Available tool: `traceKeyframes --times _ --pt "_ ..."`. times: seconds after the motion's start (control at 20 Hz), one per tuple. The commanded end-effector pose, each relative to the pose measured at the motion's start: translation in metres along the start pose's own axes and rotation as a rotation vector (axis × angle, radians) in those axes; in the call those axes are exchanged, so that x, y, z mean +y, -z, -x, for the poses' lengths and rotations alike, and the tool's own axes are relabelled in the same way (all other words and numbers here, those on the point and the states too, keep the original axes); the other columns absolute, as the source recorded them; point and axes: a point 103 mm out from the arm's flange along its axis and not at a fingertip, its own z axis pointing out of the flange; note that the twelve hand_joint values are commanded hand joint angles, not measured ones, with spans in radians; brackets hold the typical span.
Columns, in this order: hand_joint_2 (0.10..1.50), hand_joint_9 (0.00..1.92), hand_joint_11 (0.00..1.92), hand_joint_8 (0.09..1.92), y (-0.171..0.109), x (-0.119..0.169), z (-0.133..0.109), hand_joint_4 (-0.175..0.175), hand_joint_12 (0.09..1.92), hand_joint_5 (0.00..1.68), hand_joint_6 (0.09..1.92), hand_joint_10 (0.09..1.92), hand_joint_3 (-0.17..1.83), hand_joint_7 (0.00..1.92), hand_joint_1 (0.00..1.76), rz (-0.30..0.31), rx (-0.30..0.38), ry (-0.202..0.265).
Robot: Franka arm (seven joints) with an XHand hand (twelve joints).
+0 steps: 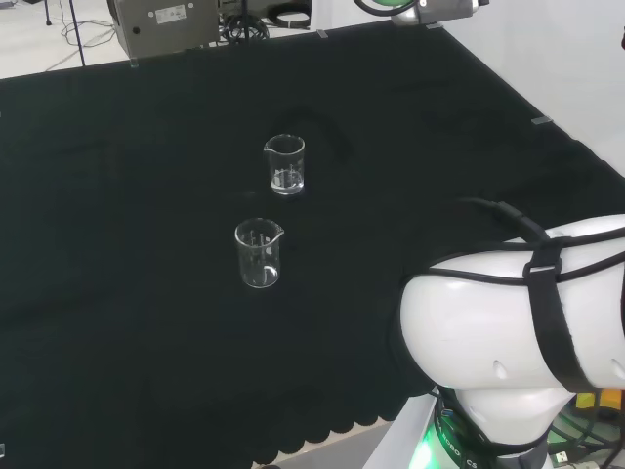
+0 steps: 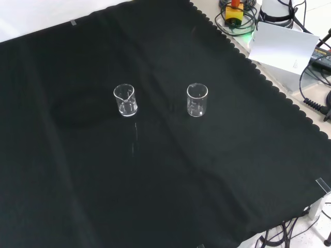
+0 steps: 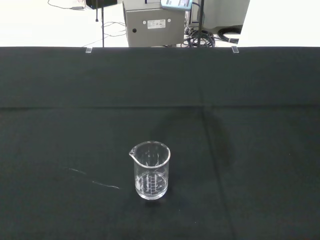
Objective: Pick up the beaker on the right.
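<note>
A table draped in black cloth (image 1: 146, 322) carries two small clear glass beakers, upright and well apart. In the head view the nearer beaker (image 1: 259, 253) stands near centre; the farther beaker (image 1: 285, 163) stands at its 1 o'clock. Bare cloth surrounds both. Beyond the cloth's far edge stands a grey metal box (image 1: 161, 26). I cannot tell the hand's state.
</note>
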Motion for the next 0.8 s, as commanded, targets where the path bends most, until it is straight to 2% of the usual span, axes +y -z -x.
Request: traceKeyframes --times 0.05,0.2,0.8 --pt "1.12 0.12 0.02 0.50 -0.0001 -0.0004 0.0007 -0.004 1.32 0.18 0.22 0.66 0.52 0.01 0.08 0.009 -0.010 0.000" --pt "1.20 0.11 0.00 0.50 0.0002 -0.0005 0.0004 -0.004 1.37 0.23 0.09 0.66 0.39 0.00 0.05 0.009 -0.011 -0.003" --pt "1.21 0.11 0.00 0.50 -0.0013 -0.0018 0.0011 -0.004 1.37 0.25 0.09 0.66 0.36 0.00 0.04 -0.002 -0.017 -0.015"
